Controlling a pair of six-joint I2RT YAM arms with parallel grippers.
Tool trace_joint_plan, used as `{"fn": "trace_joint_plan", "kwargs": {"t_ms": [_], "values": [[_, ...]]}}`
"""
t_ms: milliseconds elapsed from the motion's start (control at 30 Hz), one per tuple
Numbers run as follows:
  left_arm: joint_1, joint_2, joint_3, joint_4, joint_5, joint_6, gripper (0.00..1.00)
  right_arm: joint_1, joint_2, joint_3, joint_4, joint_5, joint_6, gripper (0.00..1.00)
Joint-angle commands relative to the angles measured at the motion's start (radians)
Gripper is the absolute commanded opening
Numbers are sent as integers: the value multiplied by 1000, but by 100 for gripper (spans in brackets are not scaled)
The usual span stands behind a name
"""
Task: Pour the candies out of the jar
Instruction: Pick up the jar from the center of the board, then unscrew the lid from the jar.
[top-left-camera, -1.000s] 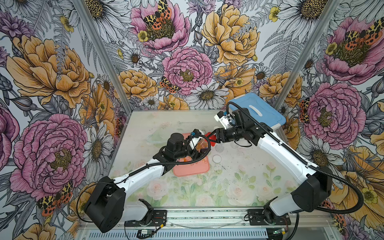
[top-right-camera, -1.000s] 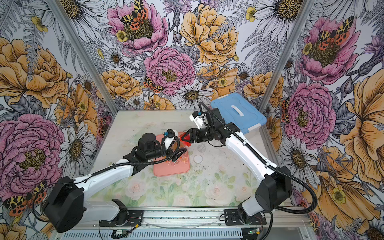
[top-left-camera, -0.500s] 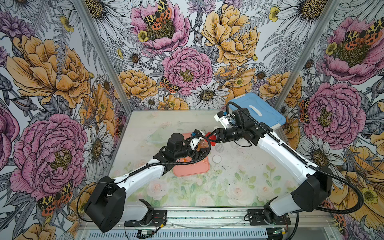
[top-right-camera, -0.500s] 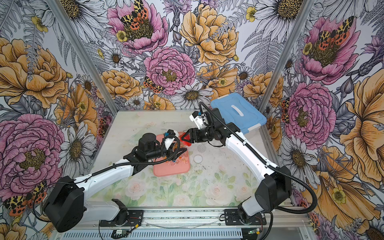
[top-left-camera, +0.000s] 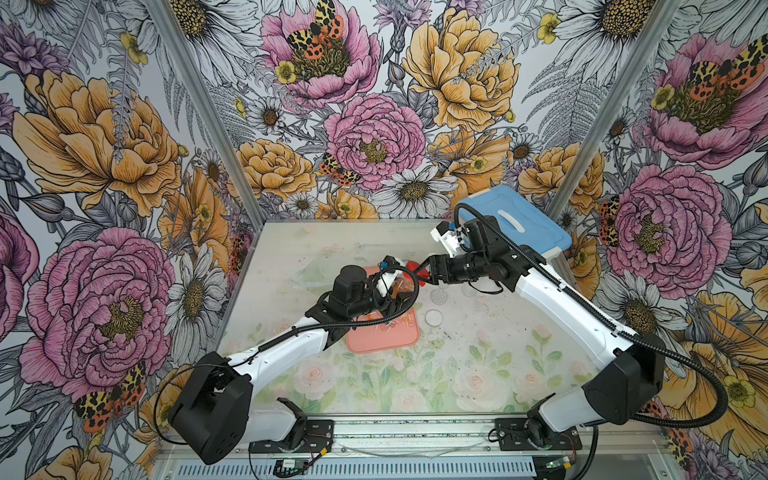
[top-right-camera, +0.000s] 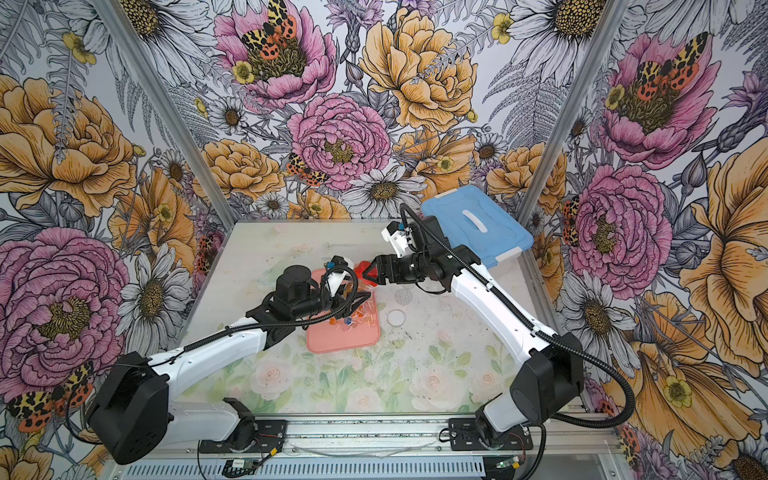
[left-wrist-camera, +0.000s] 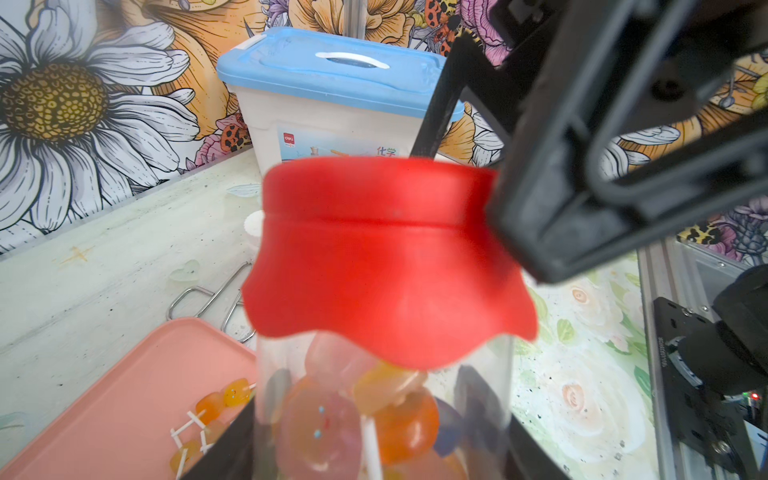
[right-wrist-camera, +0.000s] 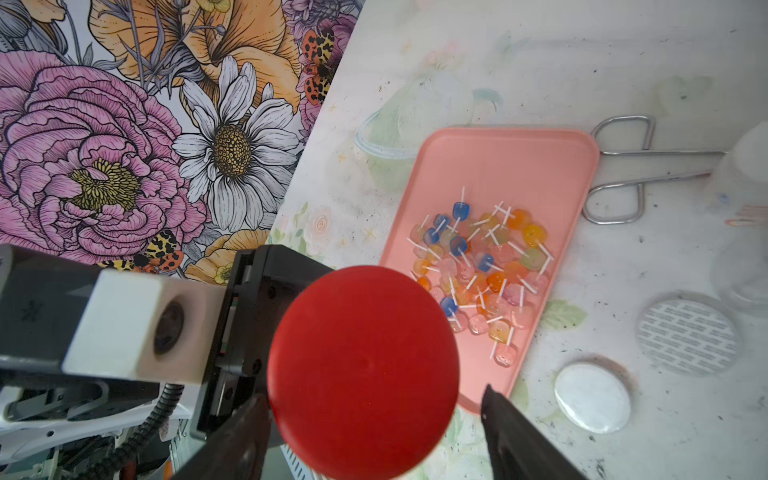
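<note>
Above pink tray (top-left-camera: 382, 345), left tool (left-wrist-camera: 378, 453) tight on jar (left-wrist-camera: 382, 403), right tool (right-wrist-camera: 370, 411) apparently wide around red lid (right-wrist-camera: 363, 370)

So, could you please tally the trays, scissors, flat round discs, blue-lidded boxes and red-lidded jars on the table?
pink tray: 1
scissors: 1
flat round discs: 2, white and patterned
blue-lidded box: 1
red-lidded jar: 1
Total: 6
</note>
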Motion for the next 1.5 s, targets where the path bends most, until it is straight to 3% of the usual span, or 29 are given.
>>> {"fn": "trace_joint_plan", "kwargs": {"t_ms": [0, 200, 367, 767, 900, 1033, 1167, 1267, 1333, 1467], "values": [[1, -27, -24, 85, -65, -46, 0, -8, -54, 3, 99, 96, 76, 83], [-26, -26, -26, 91, -149, -61, 0, 21, -104, -146, 384, 207, 231, 83], [-44, -26, -25, 99, -167, -68, 0, 63, -103, -184, 440, 313, 230, 83], [-65, -25, -18, 100, -184, -66, 0, 138, -26, -187, 476, 381, 214, 81], [-65, -32, -19, 99, -187, -67, 0, 153, -28, -193, 482, 415, 209, 73], [-65, -32, -13, 100, -192, -80, 0, 158, -25, -198, 492, 408, 205, 58], [-45, -38, -3, 109, -115, -114, 0, 153, -31, -202, 527, 327, 174, 47], [25, -46, -10, 179, 113, -175, 0, 129, -46, -205, 585, 161, 134, 42], [69, -50, -7, 245, 285, -230, 0, 114, -55, -195, 620, -23, 92, 41], [93, -47, 35, 265, 471, -269, 0, 103, -70, -184, 629, -282, 28, 40]]}}
